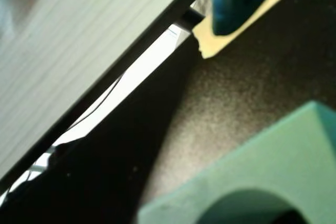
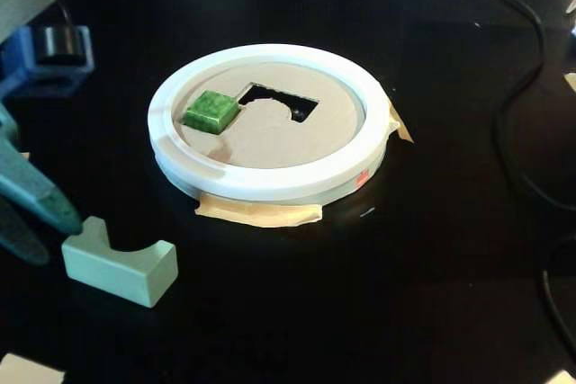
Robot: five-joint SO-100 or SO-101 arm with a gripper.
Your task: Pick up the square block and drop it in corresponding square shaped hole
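The square block [image 2: 211, 109] is dark green and lies flat on the brown cardboard lid [image 2: 270, 146] inside a white ring [image 2: 270, 182]. It lies just left of the lid's cut-out hole [image 2: 270, 96], touching its edge. My teal gripper [image 2: 61, 240] is at the left edge of the fixed view, low over the black table and well to the front left of the ring. Its fingertips stand apart with nothing between them. In the wrist view a teal fingertip, a pale ribbed surface and the pale green notched block show, close and blurred, and the square block is out of view.
A pale green block with an arched notch [image 2: 119, 267] lies on the table right beside my fingertips; it also shows in the wrist view [image 1: 273, 166]. A blue holder [image 2: 45, 65] stands at the back left. Tape [image 2: 261, 213] fixes the ring. Black cables [image 2: 522, 60] run along the right.
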